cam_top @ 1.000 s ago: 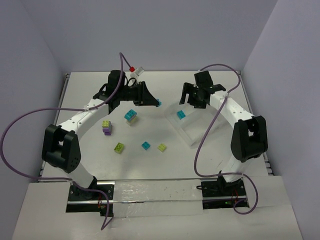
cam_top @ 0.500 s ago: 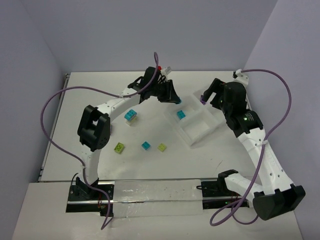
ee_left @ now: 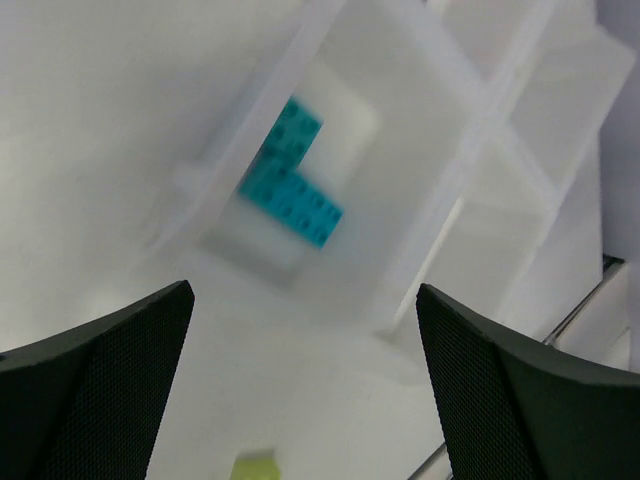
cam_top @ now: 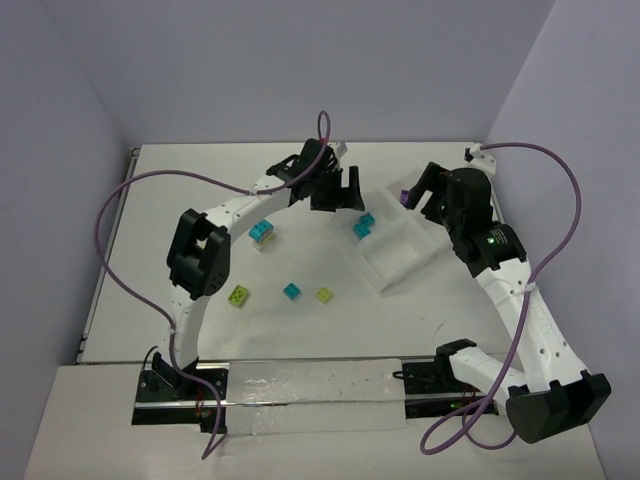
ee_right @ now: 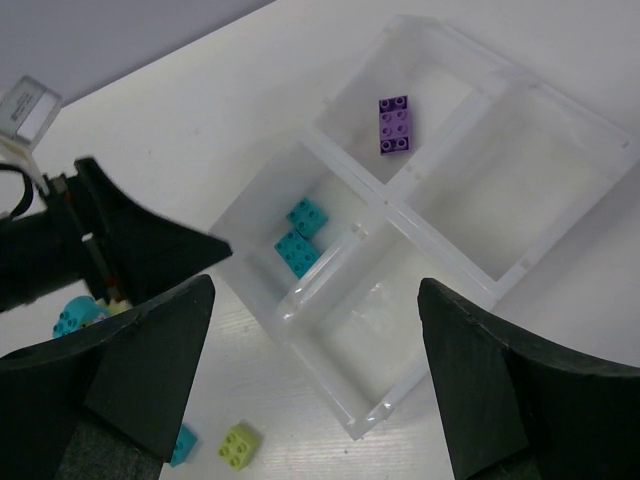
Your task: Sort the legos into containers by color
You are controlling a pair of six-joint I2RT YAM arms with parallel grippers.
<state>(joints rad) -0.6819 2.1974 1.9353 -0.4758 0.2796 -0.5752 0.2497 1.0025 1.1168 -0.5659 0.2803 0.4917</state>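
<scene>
My left gripper (cam_top: 348, 192) hangs open over the far-left compartment of the clear tray (cam_top: 385, 280). Two cyan legos (ee_left: 291, 177) lie side by side in that compartment, below the empty left gripper (ee_left: 302, 292). My right gripper (ee_right: 315, 283) is open and empty above the tray (ee_right: 455, 290), high at its far right. One purple lego (ee_right: 394, 124) sits in the far-right compartment. The two cyan legos (ee_right: 300, 238) also show in the right wrist view. On the table lie a cyan-on-white stack (cam_top: 262, 232), a lime lego (cam_top: 239, 295), a cyan lego (cam_top: 291, 291) and another lime lego (cam_top: 324, 295).
The left arm (cam_top: 250, 200) arches from its base across the table's left half to the tray. The right arm (cam_top: 510, 290) stands along the right side. White walls close the table at the back and sides.
The left gripper carried a cyan lego right to the tray and opened; the lego now lies beside the other cyan one. The right arm swung to the tray's far right.
</scene>
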